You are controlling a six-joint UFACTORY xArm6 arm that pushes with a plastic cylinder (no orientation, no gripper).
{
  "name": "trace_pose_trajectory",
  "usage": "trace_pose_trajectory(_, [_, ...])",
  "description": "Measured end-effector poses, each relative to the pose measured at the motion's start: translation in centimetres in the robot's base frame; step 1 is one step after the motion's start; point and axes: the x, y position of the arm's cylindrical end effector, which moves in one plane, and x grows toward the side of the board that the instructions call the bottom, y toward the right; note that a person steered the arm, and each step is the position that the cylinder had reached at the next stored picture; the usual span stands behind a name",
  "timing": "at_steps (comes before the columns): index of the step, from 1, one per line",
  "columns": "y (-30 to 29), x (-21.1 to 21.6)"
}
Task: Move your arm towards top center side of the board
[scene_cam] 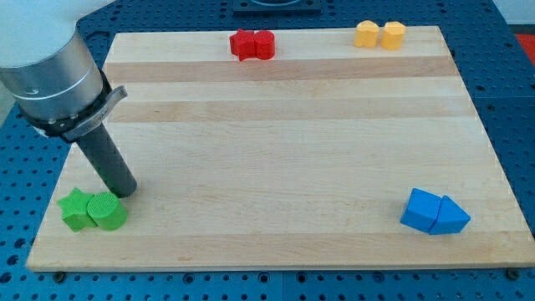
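My tip (124, 191) rests on the wooden board (284, 142) at the view's lower left, just above and right of a green cylinder (107, 211), close to touching it. A green star block (75, 208) sits against the cylinder's left side. Two red blocks (252, 44) sit together at the top edge, a little left of centre. Two yellow blocks (379, 35) sit together at the top right. A blue cube (420, 209) and a blue triangular block (452, 217) sit together at the lower right.
The arm's grey body (50, 71) hangs over the board's upper left corner. A blue perforated table (510, 92) surrounds the board.
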Motion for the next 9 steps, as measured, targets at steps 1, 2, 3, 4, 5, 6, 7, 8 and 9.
trace_pose_trajectory(1, [0.4, -2.5])
trace_pose_trajectory(2, [4.8, -6.3])
trace_pose_trajectory(3, [10.3, -11.0])
trace_pose_trajectory(4, [15.8, -16.6])
trace_pose_trajectory(5, [21.5, -19.7])
trace_pose_trajectory(6, [25.9, -23.4])
trace_pose_trajectory(7, [26.5, -27.1])
trace_pose_trajectory(8, [26.5, -30.0])
trace_pose_trajectory(9, [25.2, -30.6])
